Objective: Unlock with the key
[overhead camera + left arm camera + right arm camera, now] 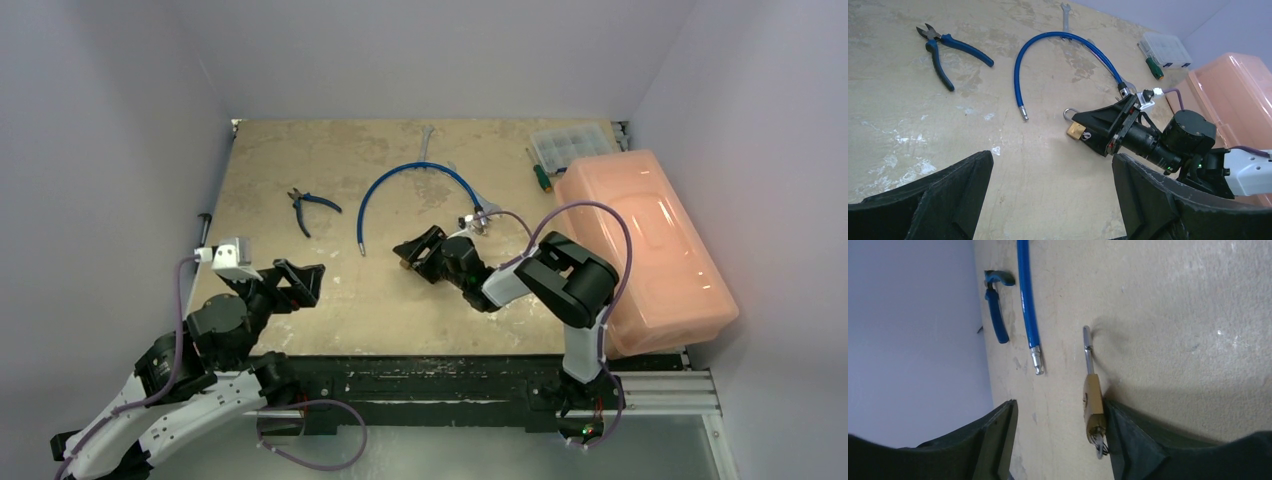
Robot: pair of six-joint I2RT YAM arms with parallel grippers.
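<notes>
Padlock point(1093, 402) single, one key point(1099, 449), one blue hose point(1025, 295)

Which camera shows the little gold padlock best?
The right wrist view: the padlock is close and big, lying beside one finger of the right hand. The left wrist view shows it smaller, shackle loop visible. From the top it is a tiny speck.

Overhead view from high behind; wrist views, only the right low and close, seemingly opposed, sharing the padlock point(1076, 131) point(1093, 405)
</notes>
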